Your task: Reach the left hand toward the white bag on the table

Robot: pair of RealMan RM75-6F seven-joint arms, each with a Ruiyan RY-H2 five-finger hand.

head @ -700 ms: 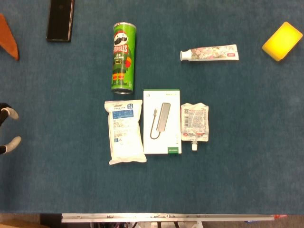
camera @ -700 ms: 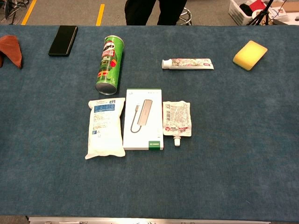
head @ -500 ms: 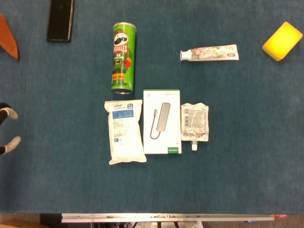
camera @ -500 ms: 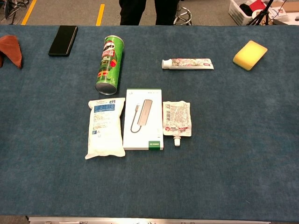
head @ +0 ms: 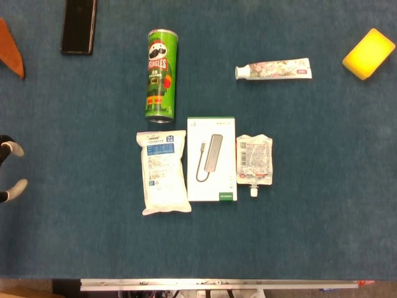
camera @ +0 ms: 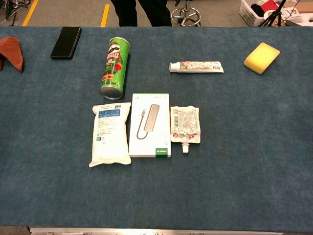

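Change from earlier frames: objects unmoved; left hand (head: 8, 171) unmoved at the head view's left edge. Hand: only two pale-tipped fingers visible, spread apart, holding nothing, well apart from the white bag (head: 164, 172). Bag: flat on the blue counter (head: 310, 186), blue label uppermost, just beside the white box (head: 212, 159).

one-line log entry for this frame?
phase: reach not begun | left hand: frame edge, fingers apart, holding nothing | white bag: flat, untouched | right hand: not in view
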